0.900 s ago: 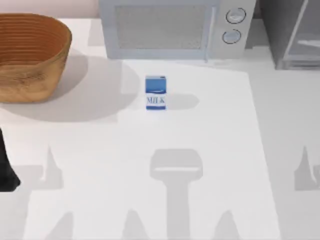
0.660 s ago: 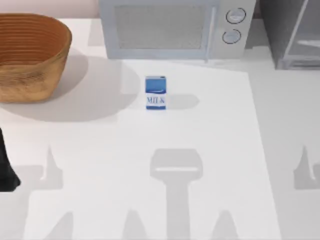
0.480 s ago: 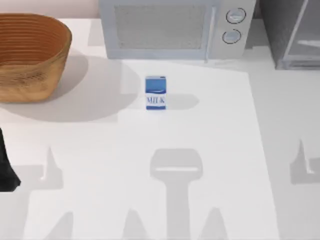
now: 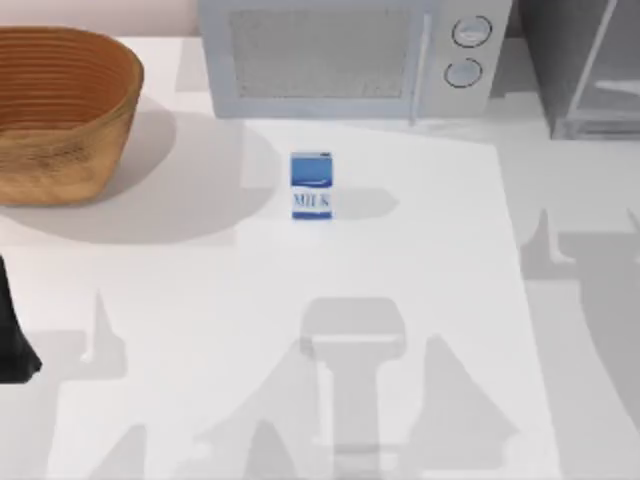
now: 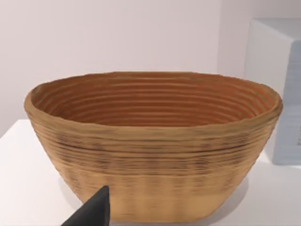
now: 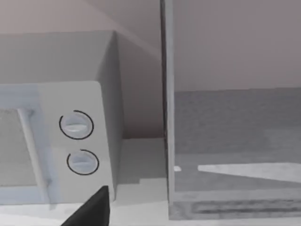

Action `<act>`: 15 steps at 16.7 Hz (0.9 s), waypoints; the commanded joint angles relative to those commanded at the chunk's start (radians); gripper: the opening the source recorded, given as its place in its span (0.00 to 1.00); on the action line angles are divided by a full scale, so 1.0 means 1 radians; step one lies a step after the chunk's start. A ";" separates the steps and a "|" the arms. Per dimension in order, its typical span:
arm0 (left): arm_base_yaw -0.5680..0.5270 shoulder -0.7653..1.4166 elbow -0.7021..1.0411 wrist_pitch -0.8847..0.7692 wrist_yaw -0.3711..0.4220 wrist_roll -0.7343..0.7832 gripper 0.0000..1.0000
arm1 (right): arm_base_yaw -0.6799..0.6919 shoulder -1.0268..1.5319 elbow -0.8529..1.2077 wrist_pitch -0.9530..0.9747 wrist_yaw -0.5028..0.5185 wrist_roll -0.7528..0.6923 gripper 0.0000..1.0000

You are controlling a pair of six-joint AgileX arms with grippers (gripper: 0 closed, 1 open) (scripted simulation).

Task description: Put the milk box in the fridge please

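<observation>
The milk box [image 4: 312,185], a blue-and-white carton, stands upright mid-table in front of the microwave [image 4: 340,60]. At the back right corner is the dark-grey fridge [image 4: 580,60] with its pale door panel. A dark part of my left arm [image 4: 10,340] sits at the table's left edge, far from the carton. The left wrist view has a dark tip of my left gripper [image 5: 94,212] before the basket [image 5: 150,141]. A dark tip of my right gripper [image 6: 94,209] faces the gap between the microwave [image 6: 47,94] and the fridge [image 6: 235,141] in the right wrist view.
A large woven basket [image 4: 60,110] occupies the back left. The light-grey microwave with two round knobs [image 4: 470,50] stands between basket and fridge. Arm shadows fall across the front and right of the white table [image 4: 420,270].
The shadows on the table's right side have shifted toward the back and grown larger. The milk box and the left arm have not moved.
</observation>
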 joint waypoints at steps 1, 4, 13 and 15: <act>0.000 0.000 0.000 0.000 0.000 0.000 1.00 | 0.036 0.103 0.053 0.035 0.037 0.011 1.00; 0.000 0.000 0.000 0.000 0.000 0.000 1.00 | 0.149 0.421 0.219 0.145 0.151 0.044 1.00; 0.000 0.000 0.000 0.000 0.000 0.000 1.00 | 0.464 1.301 0.681 0.450 0.470 0.137 1.00; 0.000 0.000 0.000 0.000 0.000 0.000 1.00 | 0.515 1.444 0.756 0.500 0.522 0.152 1.00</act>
